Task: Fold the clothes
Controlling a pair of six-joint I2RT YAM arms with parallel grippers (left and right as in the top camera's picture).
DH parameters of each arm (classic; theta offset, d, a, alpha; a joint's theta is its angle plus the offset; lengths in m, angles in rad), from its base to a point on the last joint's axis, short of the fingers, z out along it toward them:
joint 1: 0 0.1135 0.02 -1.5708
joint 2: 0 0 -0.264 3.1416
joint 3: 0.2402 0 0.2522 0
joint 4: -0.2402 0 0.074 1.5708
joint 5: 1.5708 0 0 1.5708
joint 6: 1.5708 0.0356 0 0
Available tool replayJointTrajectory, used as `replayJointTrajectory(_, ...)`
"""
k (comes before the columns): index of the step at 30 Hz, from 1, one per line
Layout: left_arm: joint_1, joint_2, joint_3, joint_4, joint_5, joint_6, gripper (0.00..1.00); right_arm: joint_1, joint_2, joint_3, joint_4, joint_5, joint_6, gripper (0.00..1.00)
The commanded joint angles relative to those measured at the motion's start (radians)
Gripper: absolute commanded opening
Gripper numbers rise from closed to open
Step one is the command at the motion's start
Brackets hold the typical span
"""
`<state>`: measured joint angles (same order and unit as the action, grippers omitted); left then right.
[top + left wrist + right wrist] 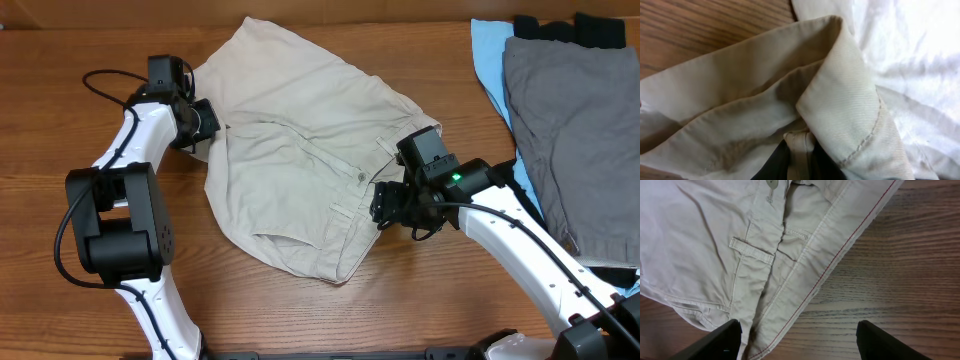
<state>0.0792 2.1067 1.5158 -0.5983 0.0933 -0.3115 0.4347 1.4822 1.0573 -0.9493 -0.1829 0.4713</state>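
Shorts [300, 130]: you see cream woven cloth, matt, with a fine twill rib up close; raised stitched seams, and red thread along one edge.
Button [772, 184]: smooth with a slight sheen; you cannot tell the material.
Table [60, 60]: brown wood grain, smooth, softly glossy.
Left arm [130, 145] and right arm [520, 245]: smooth white shells that look like plastic to you, slightly glossy; black matt housings at the joints.
Right fingers [715, 342]: black, matt.
Cable [100, 78]: black, smooth.
Grey shorts [560, 120]: matt grey cloth.
Blue garment [490, 50]: matt light blue cloth.
Black garment [570, 28]: matt black cloth.
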Motion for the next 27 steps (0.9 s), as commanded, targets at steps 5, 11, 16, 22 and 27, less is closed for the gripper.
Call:
replayJointTrajectory(5, 0.001, 0.006, 0.164, -0.22, 0.006, 0.056, 0.14, 0.003, 0.0, -0.003, 0.006, 0.005, -0.005, 0.77)
replayJointTrajectory(11, 0.001, 0.006, 0.343, -0.539, -0.072, 0.1, 0.06, 0.003, 0.0, -0.003, 0.006, -0.003, -0.005, 0.77)
replayJointTrajectory(16, 0.003, 0.006, 0.436, -0.726, -0.167, 0.106, 0.04, 0.003, -0.001, 0.001, 0.005, -0.064, -0.004, 0.7)
replayJointTrajectory(22, 0.024, 0.004, 0.517, -0.917, -0.247, 0.106, 0.04, 0.004, -0.005, 0.047, -0.019, -0.173, -0.001, 0.6)
replayJointTrajectory(27, 0.053, -0.052, 0.523, -0.988, -0.25, 0.105, 0.04, 0.005, -0.063, 0.066, -0.076, -0.186, 0.003, 0.6)
